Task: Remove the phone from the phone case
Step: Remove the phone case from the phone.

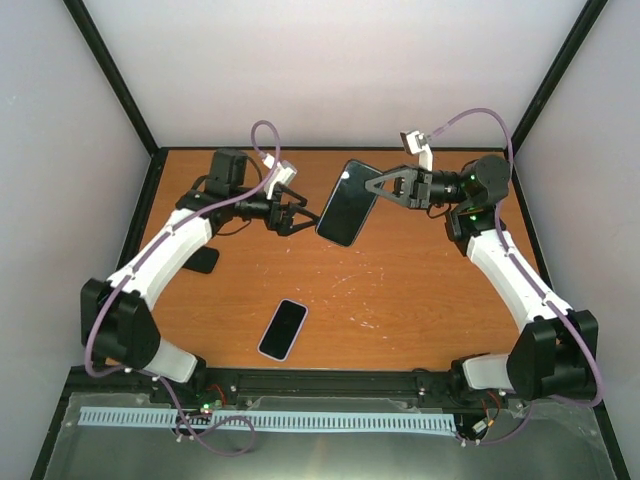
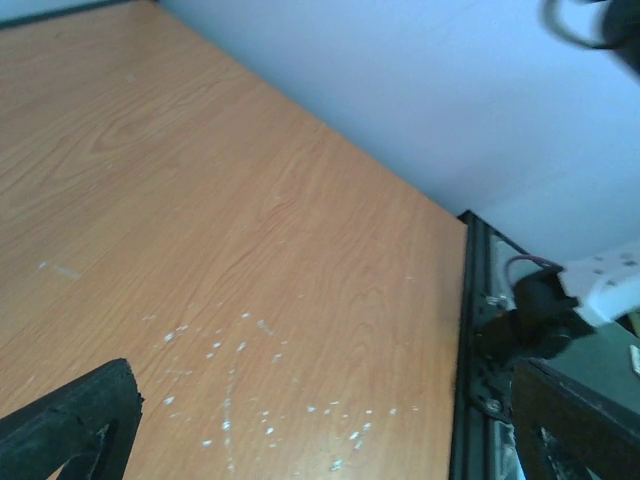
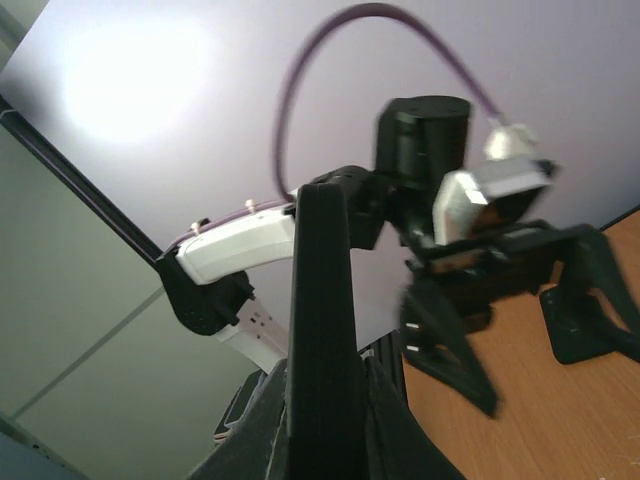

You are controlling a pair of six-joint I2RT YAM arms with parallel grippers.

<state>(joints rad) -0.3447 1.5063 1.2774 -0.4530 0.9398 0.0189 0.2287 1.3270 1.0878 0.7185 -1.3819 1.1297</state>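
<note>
Clamping what looks like a dark phone (image 1: 345, 203) aloft in the right claw (image 1: 370, 186), long axis one-to-seven, left claw (image 1: 300, 217) gaping empty at its nine, nearer the phone (image 1: 283, 329) lying flat toward six.

Left claw (image 1: 303, 215) spread wide; right claw (image 1: 368, 186) apparently clamped, both arms raised.

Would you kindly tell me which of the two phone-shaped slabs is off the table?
The dark slab, clamped in the right tool and held aloft; the pale-rimmed slab lies flat on the table, untouched.
</note>
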